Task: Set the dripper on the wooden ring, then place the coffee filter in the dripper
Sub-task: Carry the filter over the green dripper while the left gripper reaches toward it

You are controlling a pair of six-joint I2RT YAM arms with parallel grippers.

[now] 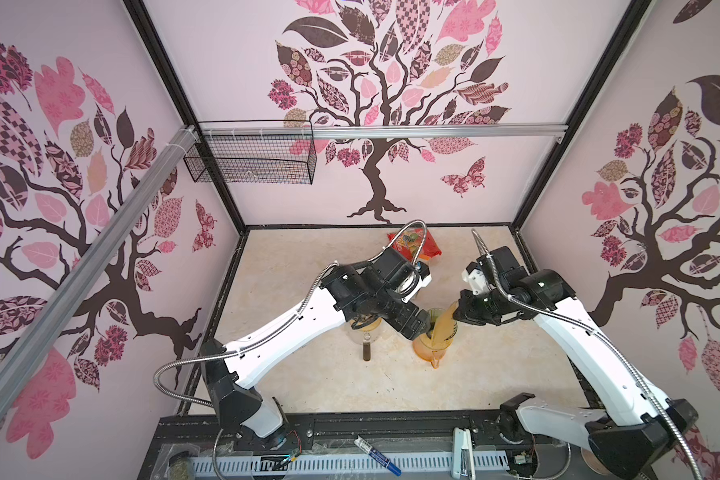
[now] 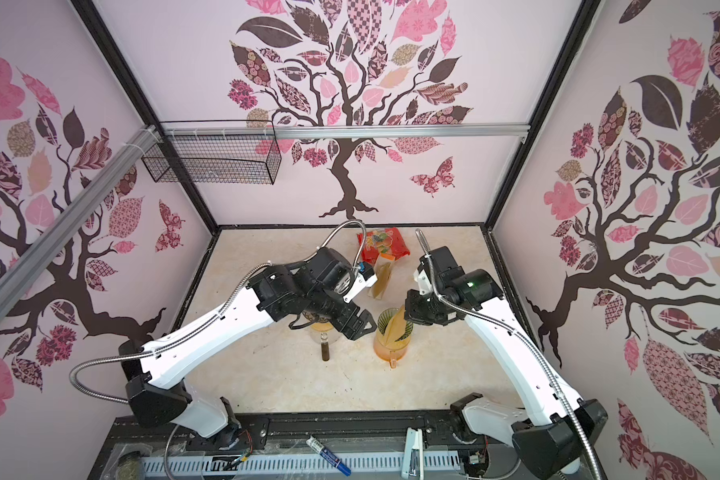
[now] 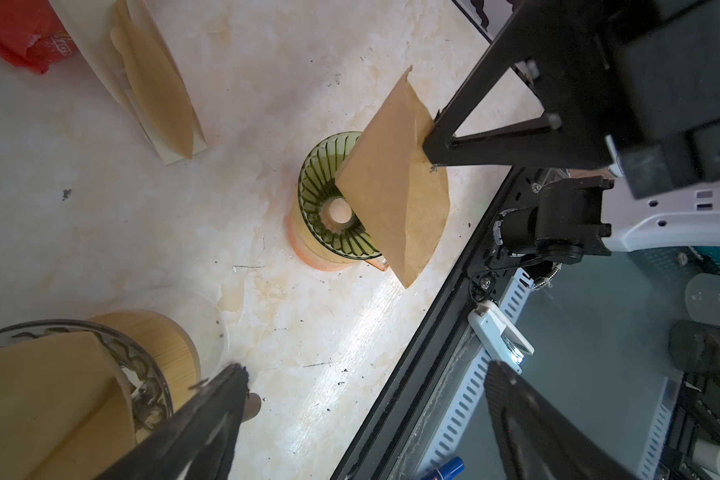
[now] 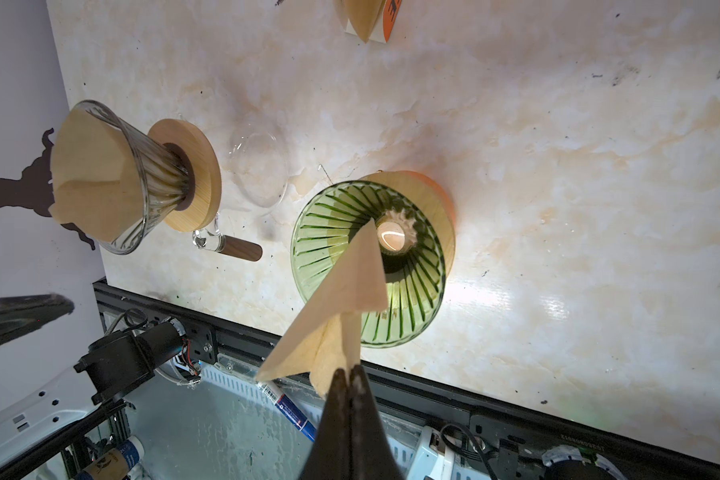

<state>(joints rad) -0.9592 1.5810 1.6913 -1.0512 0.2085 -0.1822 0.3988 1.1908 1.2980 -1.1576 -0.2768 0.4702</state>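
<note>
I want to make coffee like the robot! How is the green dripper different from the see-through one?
The green dripper is see-through green with dark ribs; the clear dripper has no colour. The clear dripper already holds a brown filter; the green dripper has none seated, while the right gripper holds a folded filter over it. The green dripper stands on an orange jug, the clear dripper on a clear jug. Both have a wooden ring.

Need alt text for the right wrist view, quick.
The right pincer, shut, holds a folded brown coffee filter, its tip pointing toward the green dripper. Off to one side, a clear glass dripper already holds another filter.
</note>
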